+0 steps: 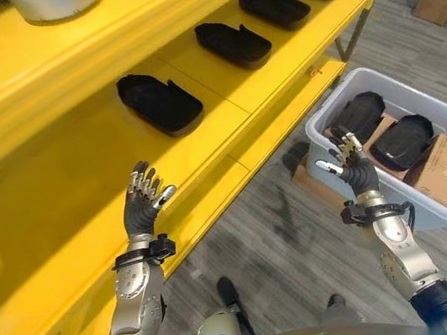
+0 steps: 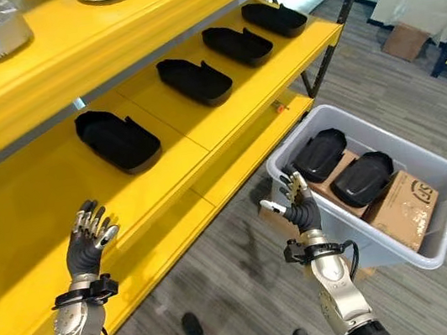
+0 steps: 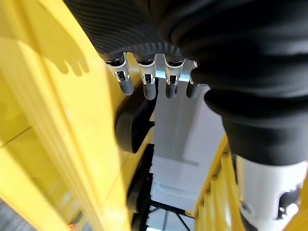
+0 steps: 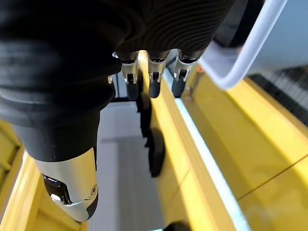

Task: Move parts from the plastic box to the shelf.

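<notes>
Two black parts [image 2: 343,167] lie in our grey plastic box [image 2: 429,177] at right of frame, partly hiding a cardboard carton [image 2: 404,207]. Four more parts [image 2: 117,139] line the yellow shelf [image 2: 204,149]. Our left robot hand [image 2: 87,238] and right robot hand [image 2: 296,204] rise empty, fingers spread.

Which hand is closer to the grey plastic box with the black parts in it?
The right hand. It is raised, open, just beside the near rim of the plastic box. The left hand is raised in front of the yellow shelf, well away from the box.
</notes>
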